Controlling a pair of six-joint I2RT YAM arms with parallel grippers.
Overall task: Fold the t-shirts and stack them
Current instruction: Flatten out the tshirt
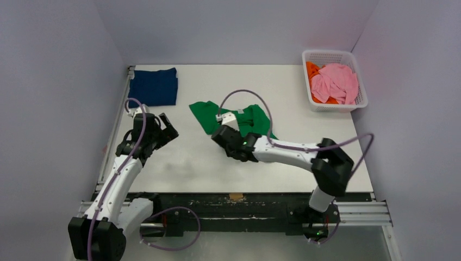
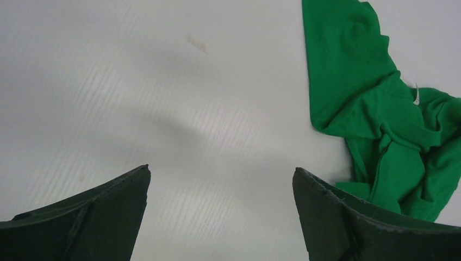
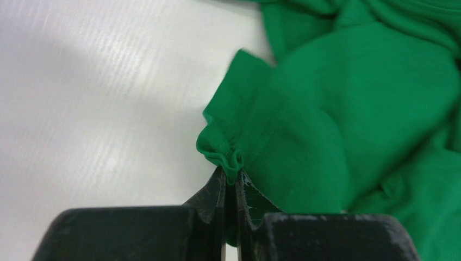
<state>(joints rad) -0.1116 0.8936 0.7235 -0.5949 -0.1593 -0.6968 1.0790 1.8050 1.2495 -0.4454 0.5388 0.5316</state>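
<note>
A bright green t-shirt lies crumpled near the middle of the white table. It also shows in the left wrist view and the right wrist view. My right gripper is shut on a bunched edge of the green shirt. My left gripper is open and empty over bare table, left of the green shirt. A folded navy blue t-shirt lies at the far left corner. A pink t-shirt and an orange t-shirt lie in the basket.
A white plastic mesh basket stands at the table's far right. Grey walls close in the table on three sides. The right arm's cable loops over the green shirt.
</note>
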